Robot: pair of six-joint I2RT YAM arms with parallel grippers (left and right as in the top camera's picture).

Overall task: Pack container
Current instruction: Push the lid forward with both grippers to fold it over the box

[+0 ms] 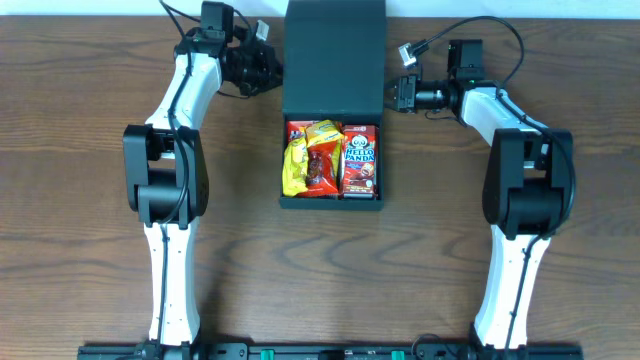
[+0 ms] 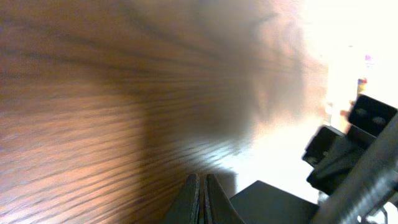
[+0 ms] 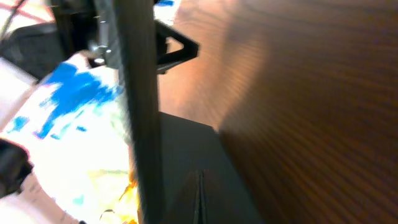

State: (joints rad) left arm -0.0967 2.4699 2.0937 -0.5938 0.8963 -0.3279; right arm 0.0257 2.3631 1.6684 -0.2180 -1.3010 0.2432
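Between left pincer [image 1: 270, 70] and right pincer [image 1: 396, 92], both closed and empty: open lid flap [image 1: 334, 55] of container [image 1: 332, 203]. Long axis away from robot. Near equal reach either side.

Most of this view is the brown wood-grained surface [image 2: 93, 112], seen close and blurred, its grain running in long streaks; a soft shadow darkens its middle. At the bottom edge, near the centre, the left claw [image 2: 200, 190] pokes up into view, its two slim dark tips pressed side by side with only a hairline seam between them and nothing caught there. Just right of the claw lies a matte dark corner of the container [image 2: 267, 202], flat and featureless; whether the two touch cannot be told. Further right a dark angular part [image 2: 348, 146] juts in, too blurred to identify; behind it the upper right corner is a bright washed-out patch [image 2: 348, 37].
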